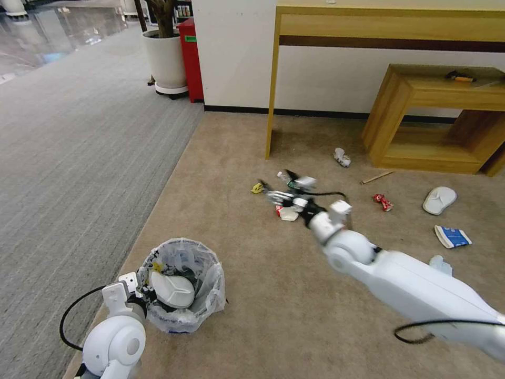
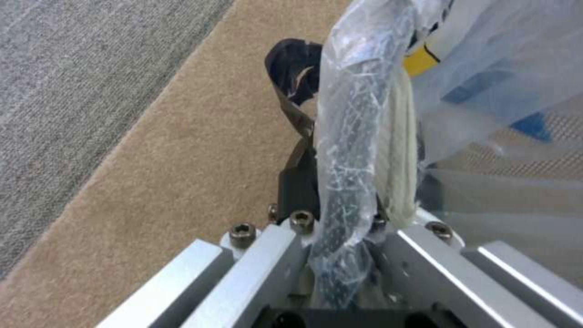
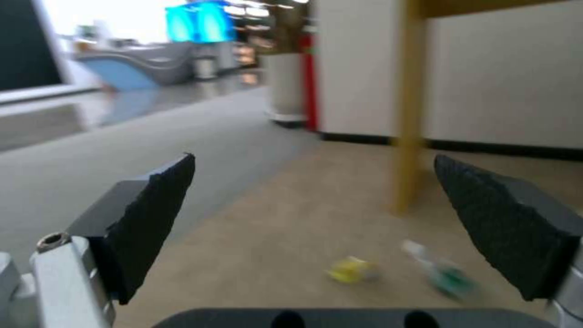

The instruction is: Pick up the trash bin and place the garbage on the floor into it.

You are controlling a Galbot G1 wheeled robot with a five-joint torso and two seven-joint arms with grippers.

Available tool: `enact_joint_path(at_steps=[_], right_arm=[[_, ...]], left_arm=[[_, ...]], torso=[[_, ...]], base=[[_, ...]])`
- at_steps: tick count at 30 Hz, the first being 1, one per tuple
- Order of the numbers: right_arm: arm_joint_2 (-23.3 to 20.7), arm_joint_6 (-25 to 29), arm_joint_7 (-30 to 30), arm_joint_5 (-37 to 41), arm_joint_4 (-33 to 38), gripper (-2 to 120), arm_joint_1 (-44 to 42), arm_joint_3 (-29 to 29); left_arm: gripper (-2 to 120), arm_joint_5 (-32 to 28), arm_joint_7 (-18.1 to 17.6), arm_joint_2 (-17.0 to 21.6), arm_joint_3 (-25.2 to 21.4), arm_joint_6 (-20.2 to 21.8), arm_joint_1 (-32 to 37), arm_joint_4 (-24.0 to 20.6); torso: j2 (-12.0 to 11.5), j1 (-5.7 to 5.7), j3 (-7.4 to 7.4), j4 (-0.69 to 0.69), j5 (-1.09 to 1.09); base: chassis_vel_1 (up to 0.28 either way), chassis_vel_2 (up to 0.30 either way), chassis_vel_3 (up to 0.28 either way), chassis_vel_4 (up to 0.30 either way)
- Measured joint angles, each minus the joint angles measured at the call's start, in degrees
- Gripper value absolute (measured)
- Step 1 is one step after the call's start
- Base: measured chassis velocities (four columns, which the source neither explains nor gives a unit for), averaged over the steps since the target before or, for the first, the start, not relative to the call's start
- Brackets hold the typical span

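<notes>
The left gripper (image 1: 141, 287) is clamped on the rim of the trash bin (image 1: 181, 287), at its left side in the head view; the left wrist view shows its fingers (image 2: 298, 182) pinching the crinkled plastic liner. A white slipper (image 1: 172, 289) lies inside the bin. The right gripper (image 1: 284, 192) reaches out over the floor (image 1: 252, 295) near the centre, its pads (image 3: 152, 214) spread wide apart and holding nothing. Just beyond it lie a small bottle (image 3: 440, 273) and a yellow scrap (image 3: 352, 269) (both blurred). Toward three o'clock sit a red wrapper (image 1: 383, 201), another white slipper (image 1: 440, 200) and a blue-white packet (image 1: 452, 236).
</notes>
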Motion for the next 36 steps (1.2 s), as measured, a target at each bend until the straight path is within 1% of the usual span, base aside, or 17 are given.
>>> enact_joint_path(at_steps=[1,2,3,4,7,8,9,11,12,13,16,17,20,25,36], right_arm=[[-1.24,-0.21,0.45,-0.32,0.19,100,-4.29,3.99],[-1.93,-0.57,1.01,-0.60,0.42,100,-8.04,7.32],[-2.44,-0.71,2.11,-0.77,0.40,100,-11.52,10.18],[-2.44,-0.71,2.11,-0.77,0.40,100,-11.52,10.18],[-2.67,-0.69,3.97,-2.38,-1.07,100,-18.42,17.07],[-2.67,-0.69,3.97,-2.38,-1.07,100,-18.42,17.07],[-2.61,-0.03,4.12,-3.07,-1.63,100,-19.85,18.58],[-2.37,1.40,4.41,-5.69,-2.46,100,-22.91,21.75],[-2.37,1.40,4.41,-5.69,-2.46,100,-22.91,21.75],[-2.18,2.61,4.25,-8.09,-2.80,100,-25.00,23.80],[-1.22,4.20,3.86,-11.67,-2.79,100,-29.92,28.14],[-1.22,4.20,3.86,-11.67,-2.79,100,-29.92,28.14],[-0.07,5.13,3.11,-14.57,-2.70,100,-34.46,31.99],[1.28,5.62,2.77,-17.30,-2.98,100,-38.38,34.83],[3.12,5.02,4.17,-20.74,-2.81,100,-40.88,36.74]], left_arm=[[0,-0.01,-0.12,0.04,0.14,0.00,-0.09,0.08],[0,-0.01,-0.09,0.04,0.28,-0.01,-0.13,0.09],[0,0.00,-0.09,0.04,0.32,-0.02,-0.13,0.10],[0,0.00,-0.09,0.04,0.32,-0.02,-0.13,0.10],[0,0.03,0.09,0.12,0.56,-0.06,-0.25,0.21],[0,0.03,0.09,0.12,0.56,-0.06,-0.25,0.21],[0,0.02,0.16,0.17,0.57,-0.08,-0.28,0.27],[0,0.00,0.45,0.34,0.59,-0.16,-0.31,0.36],[0,0.00,0.45,0.34,0.59,-0.16,-0.31,0.36],[0,0.00,0.63,0.43,0.57,-0.26,-0.28,0.40],[0,-0.07,1.09,0.83,0.52,-0.47,-0.17,0.43],[0,-0.07,1.09,0.83,0.52,-0.47,-0.17,0.43],[0,-0.35,1.37,1.56,0.48,-0.51,-0.14,0.37],[0,-0.53,1.40,1.81,0.48,-0.51,-0.17,0.23],[0,-0.13,1.81,1.96,0.18,-0.86,1.02,-0.57]], torso=[[0.00,0.00,0.00,-0.01,0.03],[0.00,0.00,0.00,0.02,0.03],[0.00,-0.01,0.00,0.00,0.01],[0.00,-0.01,0.00,0.00,0.01],[0.00,0.00,0.00,0.01,0.00],[0.00,0.00,0.00,0.01,0.00],[0.00,-0.01,0.00,0.01,0.00],[0.00,0.00,0.00,0.02,0.01],[0.00,0.00,0.00,0.02,0.01],[0.00,-0.01,0.00,0.02,-0.01],[0.00,0.00,0.01,0.01,0.00],[0.00,0.00,0.01,0.01,0.00],[0.00,0.00,0.01,0.00,-0.03],[-0.01,0.00,0.01,0.00,-0.02],[0.00,0.00,0.00,0.02,-0.02]], base=[[0.000,0.000,0.000,0.000],[0.000,0.000,0.000,0.000],[0.000,0.000,0.000,0.000],[0.000,0.000,0.000,0.000],[0.000,0.000,0.000,0.000],[0.000,0.000,0.000,0.000],[0.000,0.000,0.000,0.000],[0.000,0.000,0.000,0.000],[0.000,0.000,0.000,0.000],[0.000,0.000,0.000,0.000],[0.000,0.000,0.000,0.000],[0.000,0.000,0.000,0.000],[0.000,0.000,0.000,0.000],[0.000,0.000,0.000,0.000],[0.000,0.000,0.000,0.000]])
